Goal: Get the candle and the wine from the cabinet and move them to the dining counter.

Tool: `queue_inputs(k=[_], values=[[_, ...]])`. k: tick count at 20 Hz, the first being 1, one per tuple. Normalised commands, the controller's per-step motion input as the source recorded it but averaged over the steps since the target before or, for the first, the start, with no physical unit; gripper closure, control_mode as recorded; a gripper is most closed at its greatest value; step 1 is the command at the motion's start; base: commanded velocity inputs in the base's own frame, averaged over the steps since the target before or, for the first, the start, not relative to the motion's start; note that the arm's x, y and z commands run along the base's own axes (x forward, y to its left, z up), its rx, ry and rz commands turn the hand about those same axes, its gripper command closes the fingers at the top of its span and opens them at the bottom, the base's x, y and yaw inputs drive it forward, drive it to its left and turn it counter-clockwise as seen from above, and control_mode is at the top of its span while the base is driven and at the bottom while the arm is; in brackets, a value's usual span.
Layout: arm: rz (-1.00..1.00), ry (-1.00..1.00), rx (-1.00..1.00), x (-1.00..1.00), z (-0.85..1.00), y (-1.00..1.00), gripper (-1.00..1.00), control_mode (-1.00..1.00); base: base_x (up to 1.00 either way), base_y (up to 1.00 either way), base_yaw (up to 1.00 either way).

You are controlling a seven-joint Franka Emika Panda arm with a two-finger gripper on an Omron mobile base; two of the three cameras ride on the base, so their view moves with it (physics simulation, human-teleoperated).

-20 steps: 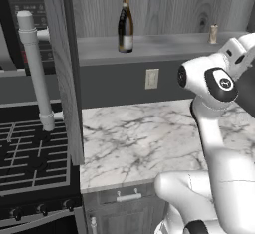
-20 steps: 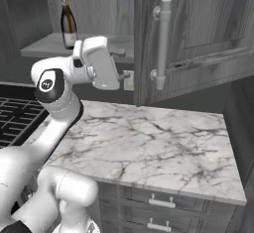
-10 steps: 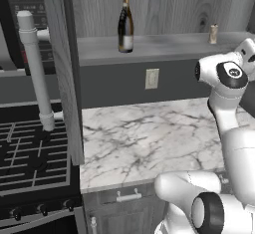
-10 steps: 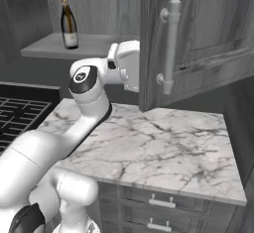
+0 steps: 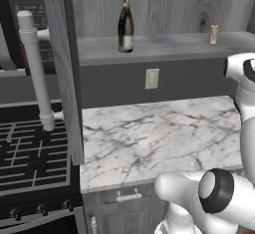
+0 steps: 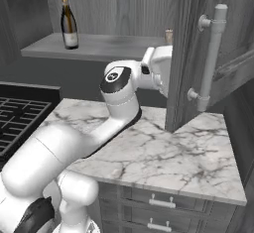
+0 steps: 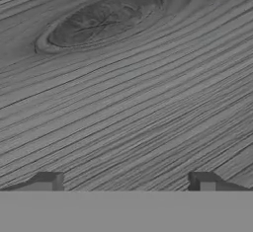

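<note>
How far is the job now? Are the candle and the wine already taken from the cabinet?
Done: both cabinet doors stand open. In hand: nothing; the end effector is open, facing wood grain at close range. Left: the wine and the candle both stand on the shelf; each must go to the dining counter.

You'll see the arm (image 6: pixel 121 90) has swung further right over the last second: in the left base view its elbow (image 5: pixel 244 71) now sits at the right edge, where earlier it stood well inside the frame. In the right base view the hand has slipped behind the edge of the right cabinet door (image 6: pixel 186 53), which has swung wider open (its handle (image 6: pixel 211 53) has moved right). The wrist has stayed at about the same height.
</note>
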Motion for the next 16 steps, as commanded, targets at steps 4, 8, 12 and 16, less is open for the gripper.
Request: queue_inputs(k=[4, 8, 12, 16], values=[[-0.06, 0.00, 0.02, 0.11, 0.00, -0.93, -1.00, -1.00, 0.00, 0.00, 0.00], [0.01, 0.00, 0.07, 0.22, 0.00, -0.86, -1.00, -1.00, 0.00, 0.00, 0.00], [0.04, 0.00, 0.09, 0.08, -0.04, -0.65, -1.00, -1.00, 0.00, 0.00, 0.00], [0.00, -0.02, 0.09, -0.07, 0.00, -0.27, -1.00, -1.00, 0.00, 0.00, 0.00]])
